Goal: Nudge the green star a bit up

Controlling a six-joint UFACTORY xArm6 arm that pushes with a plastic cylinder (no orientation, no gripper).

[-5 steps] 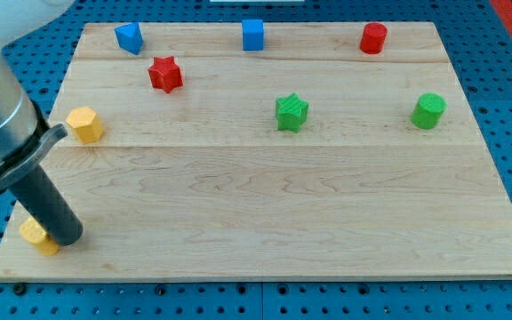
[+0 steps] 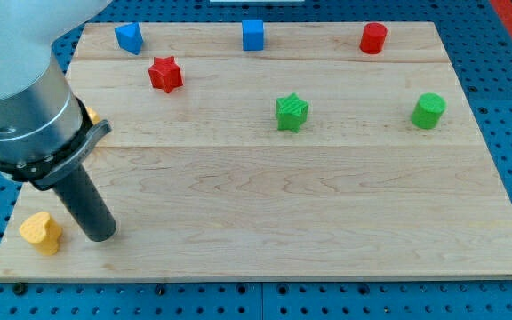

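One green star [image 2: 292,113] is sitting right of the board's [image 2: 283,204] middle, nothing touching it. My tip [image 2: 101,234] is resting far off at the lower left, just right of a yellow heart [image 2: 41,232], holding nothing. A green cylinder [image 2: 428,110] is standing at the view's right, a red star [image 2: 164,74] at upper left.

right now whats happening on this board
My tip rests near the board's lower left corner, just right of the yellow block and not clearly touching it. The green star I'm meant to nudge up sits untouched, well up and to the view's right of my tip. The red star, green cylinder, red cylinder and two blue blocks lie farther up.
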